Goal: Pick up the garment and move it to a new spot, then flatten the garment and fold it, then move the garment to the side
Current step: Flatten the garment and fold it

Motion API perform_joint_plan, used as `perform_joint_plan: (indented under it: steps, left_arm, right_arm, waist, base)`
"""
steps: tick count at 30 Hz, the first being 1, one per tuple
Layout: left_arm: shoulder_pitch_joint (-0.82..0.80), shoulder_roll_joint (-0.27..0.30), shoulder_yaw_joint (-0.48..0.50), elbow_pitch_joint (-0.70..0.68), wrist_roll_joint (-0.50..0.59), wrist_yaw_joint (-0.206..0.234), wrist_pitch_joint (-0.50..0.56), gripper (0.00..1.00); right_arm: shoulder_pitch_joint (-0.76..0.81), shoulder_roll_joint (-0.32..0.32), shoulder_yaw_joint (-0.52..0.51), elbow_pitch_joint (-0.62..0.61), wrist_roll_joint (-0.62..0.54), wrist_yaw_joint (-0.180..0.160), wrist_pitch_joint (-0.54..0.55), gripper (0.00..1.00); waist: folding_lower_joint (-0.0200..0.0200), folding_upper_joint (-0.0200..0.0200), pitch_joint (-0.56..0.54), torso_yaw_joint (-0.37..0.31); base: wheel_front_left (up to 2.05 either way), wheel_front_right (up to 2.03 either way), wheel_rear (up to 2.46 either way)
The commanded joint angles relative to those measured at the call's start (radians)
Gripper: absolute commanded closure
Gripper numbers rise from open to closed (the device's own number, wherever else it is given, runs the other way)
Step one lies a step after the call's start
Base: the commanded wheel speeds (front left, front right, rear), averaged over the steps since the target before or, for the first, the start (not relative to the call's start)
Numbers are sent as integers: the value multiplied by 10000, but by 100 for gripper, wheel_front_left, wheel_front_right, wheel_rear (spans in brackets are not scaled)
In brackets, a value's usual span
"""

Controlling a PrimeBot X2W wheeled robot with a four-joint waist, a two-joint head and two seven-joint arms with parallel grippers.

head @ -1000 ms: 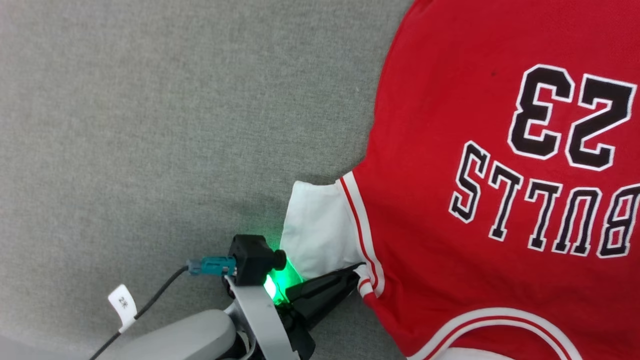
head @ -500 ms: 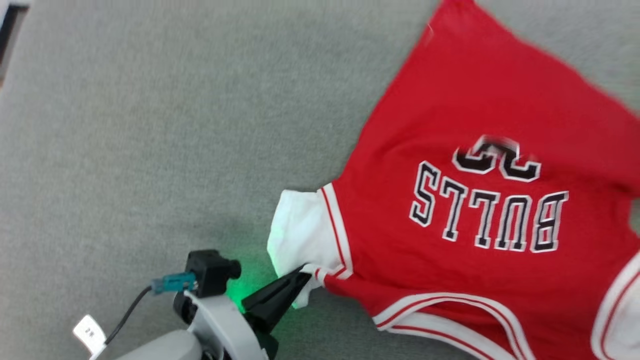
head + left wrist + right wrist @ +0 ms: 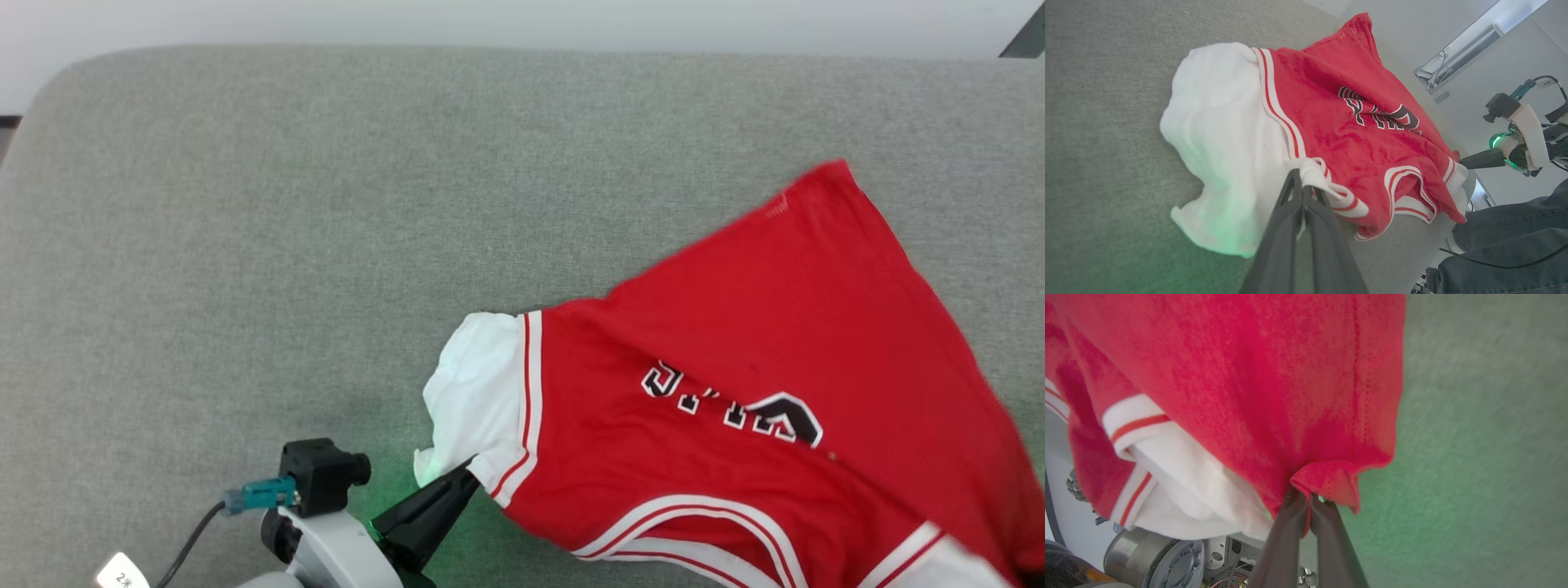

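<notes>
**Operator:** Claws first. What do you list?

**Spotter:** Item one, your left gripper (image 3: 1302,179): fingers pressed together on the striped cuff of the white sleeve (image 3: 473,392). Item two, your right gripper (image 3: 1306,496): pinched tight on a red hem corner. Both hold the garment (image 3: 735,327), which is bunched and partly raised at the right of the head view, with its far corner peaked upward.

**Operator:** Changes against a second ago?

**Spotter:** Then the jersey lay flat, with "23" and the lettering fully legible. Now the lettering (image 3: 735,404) is creased into a fold and only fragments can be read. Your left grip on the cuff is unchanged. The camera has tilted, so the framing differs.

**Operator:** Surroundings?

**Spotter:** Grey fabric surface (image 3: 245,245), with a rounded far corner at the left and a green glow beside the left fingers. Pale wall (image 3: 490,20) beyond it. A person's legs (image 3: 1515,228) in dark jeans, near the surface's edge in the left wrist view.
</notes>
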State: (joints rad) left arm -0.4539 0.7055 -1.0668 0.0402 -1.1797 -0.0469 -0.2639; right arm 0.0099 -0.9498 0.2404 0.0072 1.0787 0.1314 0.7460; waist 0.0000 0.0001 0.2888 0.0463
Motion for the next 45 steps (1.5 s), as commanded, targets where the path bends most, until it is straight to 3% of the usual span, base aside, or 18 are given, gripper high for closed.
perform_joint_plan:
  steps: [1,10,11,12,13,18,24,29,33,38,45]
  left_arm:
    - [109,32,29,-24,47,-1,2,100]
    - [-64,-26,30,237,246,-32,24,100]
    - [-66,-31,30,256,250,-36,24,100]
    - [-63,-22,44,269,247,-33,24,100]
    - [-66,-24,52,280,244,-36,23,100]
    - [-88,-100,85,342,268,-80,19,100]
    - [-55,-284,141,391,369,-132,13,100]
    - [-231,-535,270,497,509,-234,7,100]
    - [-491,-766,266,616,639,-339,7,100]
    - [-838,-1031,250,778,742,-500,41,100]
    - [-1237,-1483,188,1128,864,-671,23,100]
  right_arm:
    - [424,221,-91,-124,-136,-15,-27,100]
    - [1958,1685,-587,-999,-787,-15,206,100]
    - [1967,1757,-681,-1089,-932,-15,145,73]
    - [1921,1852,-860,-1145,-1115,-15,35,18]
    - [1872,1968,-1075,-1144,-1246,-15,-61,0]
    - [2042,2075,-2162,-1519,-1631,-17,-67,0]
    - [2180,1859,-4168,-2745,-1463,-15,344,0]
    - [575,1794,-4906,-3316,-2032,-15,328,0]
    - [-1758,2091,-3777,-2696,-2900,-15,-219,0]
    - [-4672,2531,-1750,-695,-3641,-15,-696,0]
    - [-6936,2056,1232,2036,-3789,-15,-95,0]
  waist:
    - [0,-1,-108,-86]
    - [0,-1,-172,-110]
    - [0,-1,-176,-131]
    - [0,-1,-165,-164]
    - [0,-1,-161,-187]
    - [0,-1,-111,-196]
    - [0,-1,5,-72]
    - [0,-1,210,148]
    - [0,-1,464,384]
    - [0,-1,807,671]
    - [0,-1,1221,1013]
  base:
    - [0,0,0]
    - [0,0,0]
    - [0,0,0]
    - [0,0,0]
    - [0,0,0]
    - [0,0,0]
    - [0,0,0]
    - [0,0,0]
    - [0,0,0]
    - [0,0,0]
    - [0,0,0]
